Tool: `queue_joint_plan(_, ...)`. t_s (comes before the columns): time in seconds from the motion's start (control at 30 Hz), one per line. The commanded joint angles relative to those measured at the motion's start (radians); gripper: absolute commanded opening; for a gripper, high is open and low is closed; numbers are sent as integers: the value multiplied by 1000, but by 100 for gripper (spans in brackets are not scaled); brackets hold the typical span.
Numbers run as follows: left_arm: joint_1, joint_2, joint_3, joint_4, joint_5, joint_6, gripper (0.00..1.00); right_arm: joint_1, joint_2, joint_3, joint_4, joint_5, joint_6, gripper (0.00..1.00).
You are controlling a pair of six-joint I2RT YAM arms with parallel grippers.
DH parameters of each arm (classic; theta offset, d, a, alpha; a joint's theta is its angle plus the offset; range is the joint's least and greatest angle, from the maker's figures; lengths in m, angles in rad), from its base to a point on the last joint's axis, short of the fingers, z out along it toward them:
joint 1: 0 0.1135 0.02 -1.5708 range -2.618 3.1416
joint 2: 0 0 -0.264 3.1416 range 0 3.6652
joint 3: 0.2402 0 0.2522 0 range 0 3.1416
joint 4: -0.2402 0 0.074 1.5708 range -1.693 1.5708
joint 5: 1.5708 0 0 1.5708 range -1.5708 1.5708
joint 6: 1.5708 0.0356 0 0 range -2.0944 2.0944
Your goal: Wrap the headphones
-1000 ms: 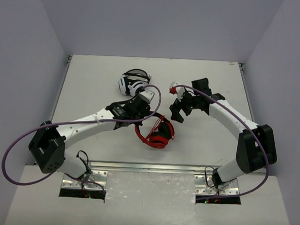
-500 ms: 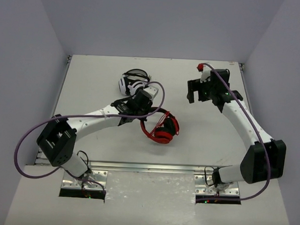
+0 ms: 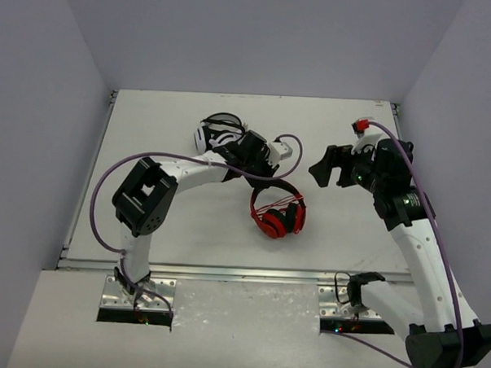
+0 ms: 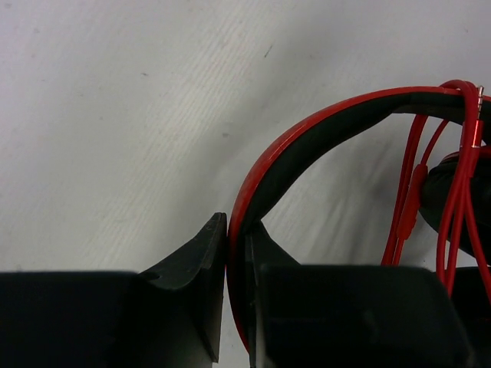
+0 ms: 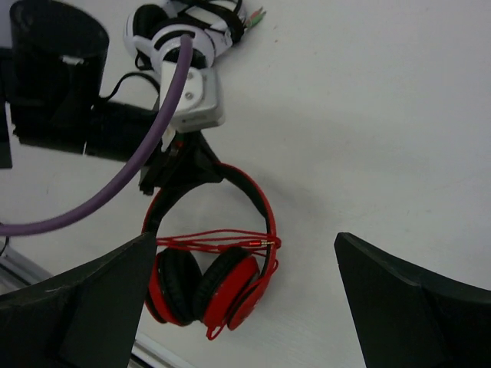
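On table: headphones ctr; 2nd headset behind-left of them.

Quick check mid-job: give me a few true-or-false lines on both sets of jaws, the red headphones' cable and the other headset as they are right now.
1. The left gripper has its jaws shut on the headband of the red headphones. True.
2. The right gripper holds the cable's plug. False: its jaws stand wide open and hold nothing.
3. The cable runs in strands across the headband's arch, next to the ear cups. True.
4. The black-and-white headphones lie between the red ones and the arms' bases. False: they lie on the far side, beyond the left gripper.
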Motion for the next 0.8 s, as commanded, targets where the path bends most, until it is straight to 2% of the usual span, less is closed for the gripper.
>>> queue_joint_plan(0.0,33,53,108,-28,270,71,0,5,-44,-58,-23,-99,36,99)
queue_joint_plan(0.27,30,176,217,-44,347,86,8,3,-125,-136,-3,-150,50,99)
queue_joint_plan(0.53,14,269,312,-110,305,115,14,3,-222,-193,6,-158,79,99)
queue_joint_plan(0.57,14,273,315,-114,289,112,21,3,-227,-195,2,-155,79,99)
queue_joint_plan(0.7,12,273,325,-121,232,94,31,3,-241,-213,6,-144,82,99)
queue_joint_plan(0.77,12,256,320,-102,187,83,45,3,-242,-216,5,-145,82,99)
